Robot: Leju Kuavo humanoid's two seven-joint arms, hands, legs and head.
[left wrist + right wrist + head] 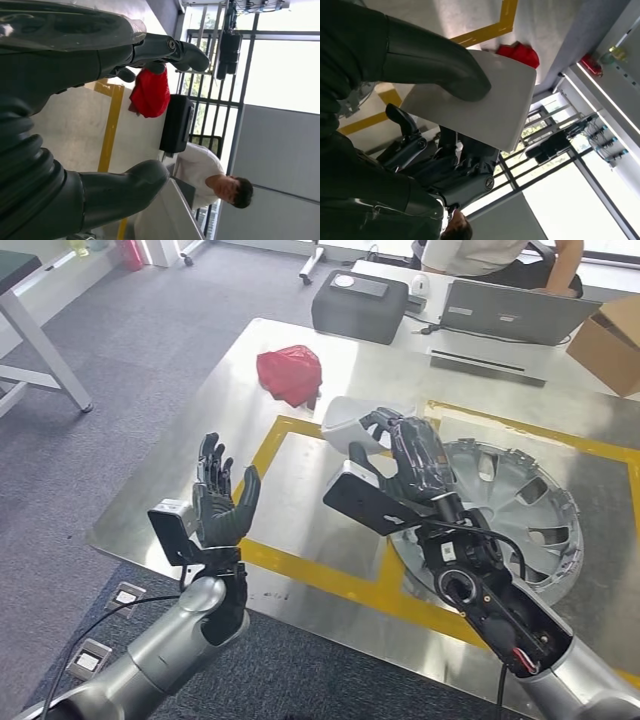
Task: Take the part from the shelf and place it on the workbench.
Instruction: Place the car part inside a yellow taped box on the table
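My right hand (407, 455) grips a flat white part (343, 423) with rounded corners, held a little above the metal workbench (189, 470) over the yellow-taped area. In the right wrist view the thumb (440, 65) presses on the white part (497, 105) with the fingers (444, 170) under it. My left hand (219, 500) is raised near the workbench's front left edge, fingers spread, holding nothing. Its thumb (120, 187) and fingers (170, 50) stand apart in the left wrist view.
A silver wheel cover (521, 505) lies on the workbench under my right arm. A red cloth (290, 373) sits at the back of the bench. Beyond are a dark case (358, 305), a laptop (513, 312), a cardboard box (615, 340) and a seated person (498, 260).
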